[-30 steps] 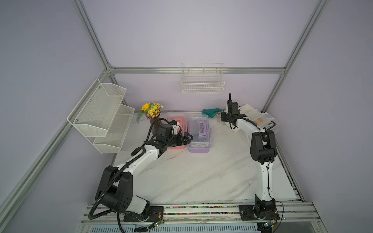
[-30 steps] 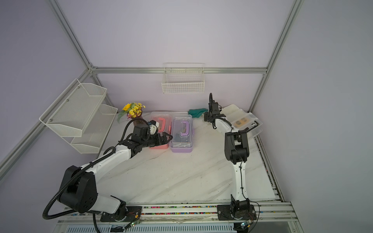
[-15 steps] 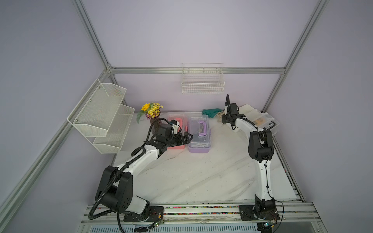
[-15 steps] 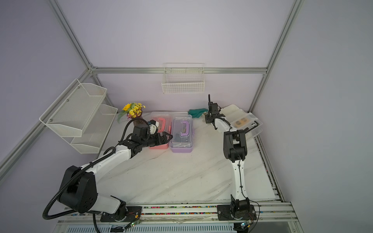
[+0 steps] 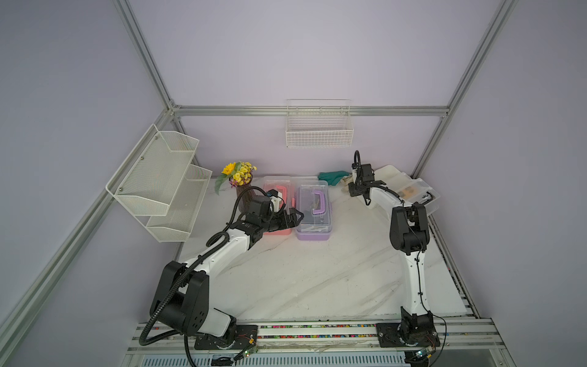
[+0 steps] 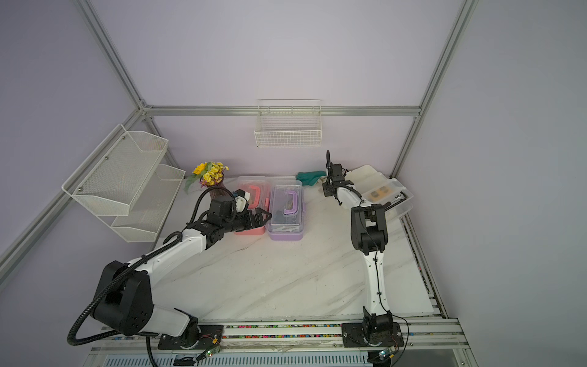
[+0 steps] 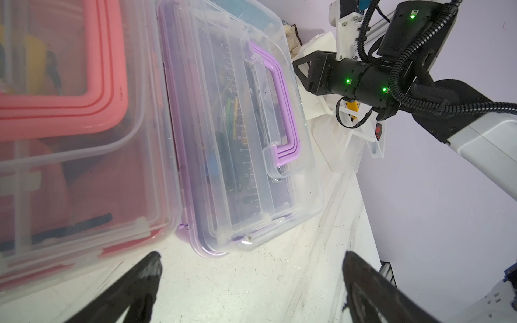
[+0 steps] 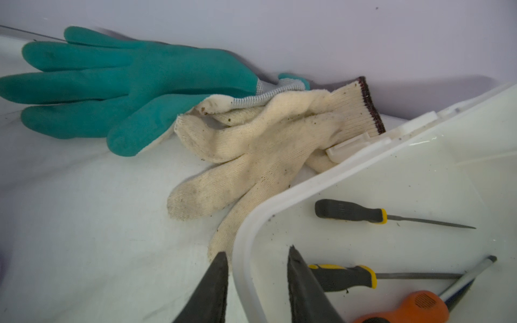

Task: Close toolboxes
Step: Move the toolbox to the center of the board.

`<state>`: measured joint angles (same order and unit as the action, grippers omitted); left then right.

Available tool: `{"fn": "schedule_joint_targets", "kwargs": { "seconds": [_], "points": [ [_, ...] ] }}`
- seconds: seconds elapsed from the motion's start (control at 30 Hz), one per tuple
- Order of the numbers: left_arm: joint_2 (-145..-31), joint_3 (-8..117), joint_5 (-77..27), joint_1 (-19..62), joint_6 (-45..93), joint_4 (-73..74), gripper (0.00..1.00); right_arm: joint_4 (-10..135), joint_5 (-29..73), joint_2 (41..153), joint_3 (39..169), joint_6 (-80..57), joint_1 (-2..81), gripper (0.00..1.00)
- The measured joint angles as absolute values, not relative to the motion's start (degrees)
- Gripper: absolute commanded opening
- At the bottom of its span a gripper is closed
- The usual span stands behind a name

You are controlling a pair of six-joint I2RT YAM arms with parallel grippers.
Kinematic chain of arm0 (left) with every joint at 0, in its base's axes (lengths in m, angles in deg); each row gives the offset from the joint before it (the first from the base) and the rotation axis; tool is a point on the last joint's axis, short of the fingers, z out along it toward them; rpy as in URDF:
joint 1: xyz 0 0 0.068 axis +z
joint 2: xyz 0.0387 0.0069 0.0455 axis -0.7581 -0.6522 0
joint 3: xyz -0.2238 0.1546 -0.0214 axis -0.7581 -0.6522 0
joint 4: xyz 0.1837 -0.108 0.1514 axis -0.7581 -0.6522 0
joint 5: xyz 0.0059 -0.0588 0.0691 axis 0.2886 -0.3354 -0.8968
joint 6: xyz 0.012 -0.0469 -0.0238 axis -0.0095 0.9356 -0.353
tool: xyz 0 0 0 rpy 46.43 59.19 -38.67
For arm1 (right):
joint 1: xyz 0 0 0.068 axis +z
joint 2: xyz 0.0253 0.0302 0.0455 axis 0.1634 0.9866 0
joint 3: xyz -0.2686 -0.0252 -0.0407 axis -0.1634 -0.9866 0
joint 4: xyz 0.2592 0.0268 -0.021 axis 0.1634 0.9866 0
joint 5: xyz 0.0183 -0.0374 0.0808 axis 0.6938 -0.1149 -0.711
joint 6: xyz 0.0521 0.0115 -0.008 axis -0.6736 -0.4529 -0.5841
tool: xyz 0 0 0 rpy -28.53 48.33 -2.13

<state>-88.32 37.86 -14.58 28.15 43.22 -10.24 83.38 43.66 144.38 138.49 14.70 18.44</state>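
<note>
The pink toolbox (image 5: pixel 275 186) and the purple toolbox (image 5: pixel 313 206) stand side by side at the back, clear lids down. My left gripper (image 5: pixel 298 217) hovers open at their front corners, and its wrist view shows the pink toolbox (image 7: pixel 70 156), the purple toolbox (image 7: pixel 240 145) and the wide open left gripper (image 7: pixel 251 254) over bare table. The white toolbox (image 5: pixel 392 178) sits open at the back right, its clear lid (image 5: pixel 417 192) swung out. My right gripper (image 8: pixel 257 250) straddles the white toolbox rim (image 8: pixel 243 240), jaws apart, one finger inside.
A green glove (image 8: pixel 134 84) and a cream glove (image 8: pixel 260 151) lie against the back wall beside the white toolbox. Screwdrivers (image 8: pixel 349 215) lie inside it. A flower vase (image 5: pixel 239 181) stands back left. A mesh shelf (image 5: pixel 162 181) and a wire basket (image 5: pixel 319 128) hang on the walls.
The right gripper has moved down slightly at the white toolbox's corner, and its jaws narrowed and then widened a little. The left arm has not moved.
</note>
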Motion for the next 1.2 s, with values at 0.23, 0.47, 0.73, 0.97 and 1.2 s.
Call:
{"fn": "schedule_joint_targets", "kwargs": {
  "seconds": [0.23, 0.47, 0.73, 0.97, 1.2],
  "points": [
    [-88.3, 37.9, -14.6, 28.1, 43.6, -10.0, 1.0, 82.2, 44.3, 144.4, 138.5, 20.3, 18.1, 0.07],
    [-88.3, 37.9, -14.5, 28.1, 43.7, -10.0, 1.0, 82.1, 44.8, 142.9, 136.2, 19.8, 18.1, 0.0],
    [-88.3, 37.9, -14.3, 28.1, 43.7, -9.9, 1.0, 81.2, 44.2, 137.9, 128.8, 19.1, 18.6, 0.0],
    [-88.3, 37.9, -13.5, 28.1, 43.9, -9.5, 1.0, 80.4, 44.5, 130.6, 118.3, 16.8, 20.4, 0.0],
    [-88.3, 37.0, -12.9, 28.1, 44.6, -8.1, 1.0, 81.0, 46.5, 119.0, 104.4, 11.8, 26.1, 0.01]
  ]
}}
